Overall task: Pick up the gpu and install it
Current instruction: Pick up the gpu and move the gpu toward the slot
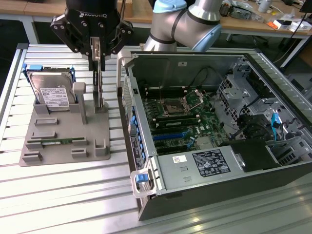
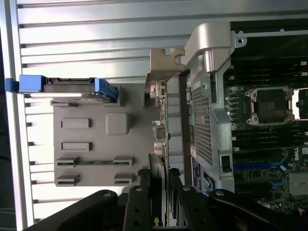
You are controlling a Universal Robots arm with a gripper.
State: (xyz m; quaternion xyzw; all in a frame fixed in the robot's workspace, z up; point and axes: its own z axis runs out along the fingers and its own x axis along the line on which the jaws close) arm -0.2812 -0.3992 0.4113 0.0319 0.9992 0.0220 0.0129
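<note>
The gpu (image 1: 100,85) is a thin black card standing on edge, its lower end at the slot of the grey holder (image 1: 66,129). My gripper (image 1: 97,54) comes down from above and is shut on the card's upper edge. In the wrist view the gpu (image 2: 162,130) runs edge-on away from my gripper (image 2: 160,195), with one finger (image 2: 141,202) on each side of it. Its silver-beige bracket (image 2: 166,67) is at the far end. I cannot tell whether the card's lower end still rests in the holder slot.
On the holder (image 2: 96,110) a silver hard drive (image 1: 51,92) with blue rails stands upright and a green memory stick (image 1: 53,142) stands on edge. The open computer case (image 1: 146,161) sits close on the exterior view's right, its motherboard and blue slots (image 1: 170,136) exposed. Ribbed metal table (image 1: 63,195) all around.
</note>
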